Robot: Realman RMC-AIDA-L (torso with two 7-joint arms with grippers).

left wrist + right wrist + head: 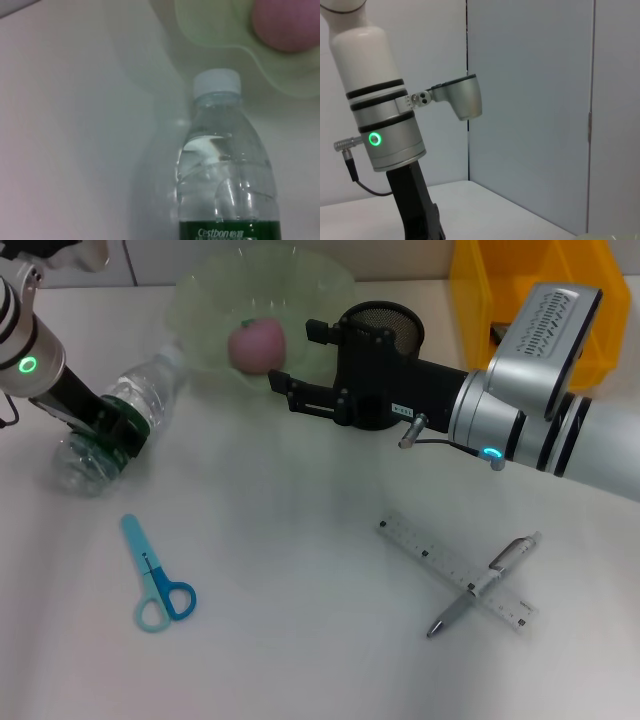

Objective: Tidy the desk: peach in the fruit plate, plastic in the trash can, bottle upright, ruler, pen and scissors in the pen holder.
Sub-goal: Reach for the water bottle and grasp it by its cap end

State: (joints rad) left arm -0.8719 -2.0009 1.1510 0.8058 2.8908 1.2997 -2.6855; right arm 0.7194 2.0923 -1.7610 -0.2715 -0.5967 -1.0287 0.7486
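You have one bottle lying at nine o'clock, the left gripper clenched round its green label. One peach sits in the fruit plate at twelve. One pair of scissors lies at seven; one pen crosses one ruler at four. The right gripper hovers beside the plate; it is open and empty. Your left wrist view alone shows the bottle's white cap.

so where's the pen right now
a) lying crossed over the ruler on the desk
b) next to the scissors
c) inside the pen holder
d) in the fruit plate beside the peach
a: in the head view the pen lies slanted across the clear ruler on the desk, on the robot's right, well apart from the blue scissors and the peach in the fruit plate.
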